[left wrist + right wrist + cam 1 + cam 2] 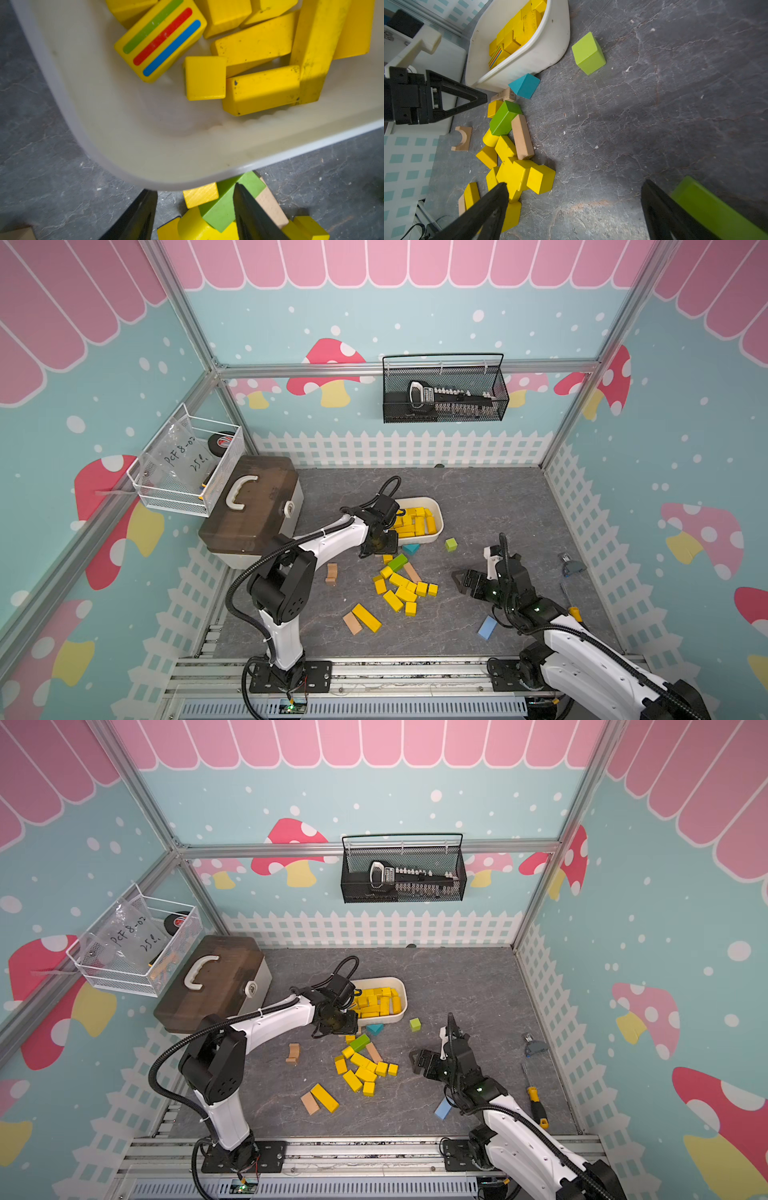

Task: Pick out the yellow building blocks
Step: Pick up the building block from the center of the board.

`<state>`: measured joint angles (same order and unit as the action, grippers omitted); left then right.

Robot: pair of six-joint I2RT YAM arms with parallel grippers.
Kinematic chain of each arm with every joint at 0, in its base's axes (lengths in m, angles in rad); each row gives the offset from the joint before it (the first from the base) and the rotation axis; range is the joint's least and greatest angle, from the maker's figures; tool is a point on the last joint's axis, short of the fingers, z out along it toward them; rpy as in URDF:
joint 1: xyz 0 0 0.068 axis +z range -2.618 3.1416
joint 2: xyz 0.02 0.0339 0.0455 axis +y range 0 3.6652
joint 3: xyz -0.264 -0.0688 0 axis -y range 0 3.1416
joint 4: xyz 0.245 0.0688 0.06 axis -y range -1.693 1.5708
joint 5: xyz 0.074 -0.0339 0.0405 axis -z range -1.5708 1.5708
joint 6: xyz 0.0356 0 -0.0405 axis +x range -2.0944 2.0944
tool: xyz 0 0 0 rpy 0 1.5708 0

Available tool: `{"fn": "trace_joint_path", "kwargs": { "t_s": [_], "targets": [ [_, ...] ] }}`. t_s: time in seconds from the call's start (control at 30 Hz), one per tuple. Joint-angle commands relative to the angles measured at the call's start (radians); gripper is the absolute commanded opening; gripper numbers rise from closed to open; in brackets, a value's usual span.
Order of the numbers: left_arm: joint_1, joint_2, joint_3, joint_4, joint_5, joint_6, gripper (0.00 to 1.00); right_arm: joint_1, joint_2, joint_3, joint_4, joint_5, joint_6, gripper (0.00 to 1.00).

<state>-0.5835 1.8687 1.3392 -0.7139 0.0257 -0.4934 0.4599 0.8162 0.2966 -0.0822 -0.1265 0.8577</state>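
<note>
**Left hand (193, 188) half-open at bin corner; right hand (575, 183) wide open beside loose pile**

- Left hand: jaws apart, nothing gripped. It hangs over the near corner of the white bin (145, 158).
- Directly under its fingertips is a small yellow cube (200, 197), touching a green brick (224, 207) that leans on a tan bar (270, 205).
- Right hand: jaws at full spread, empty, low over bare tabletop (654, 104).
- Many yellow building blocks (415, 522) are already in the bin, including the striped one (162, 39).
- Loose yellow blocks (401, 587) are clustered on the tabletop between the two hands.
- A long yellow bar (366, 617) lies apart, nearer the left arm's base. In both top views it runs diagonally alongside a tan block (352, 623).
- Judgement: the left hand is nearer the cube by the bin, and the right hand is nearer the pile's outer cubes (428, 589).
</note>
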Motion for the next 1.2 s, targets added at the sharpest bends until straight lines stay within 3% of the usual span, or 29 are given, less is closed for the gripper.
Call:
{"fn": "trace_joint_path", "kwargs": {
  "t_s": [0.0, 0.6, 1.17],
  "targets": [
    [-0.007, 0.032, 0.021, -0.021, -0.020, -0.005, 0.59, 0.003, 0.002, 0.025, -0.003, 0.013, 0.014, 0.99],
    [0.002, 0.025, -0.026, -0.044, -0.036, 0.046, 0.52, 0.003, 0.028, 0.034, -0.004, 0.013, 0.015, 0.99],
    [0.089, -0.077, -0.138, -0.040, -0.014, 0.074, 0.45, 0.003, 0.057, 0.045, -0.002, 0.012, 0.015, 0.98]
  ]
}}
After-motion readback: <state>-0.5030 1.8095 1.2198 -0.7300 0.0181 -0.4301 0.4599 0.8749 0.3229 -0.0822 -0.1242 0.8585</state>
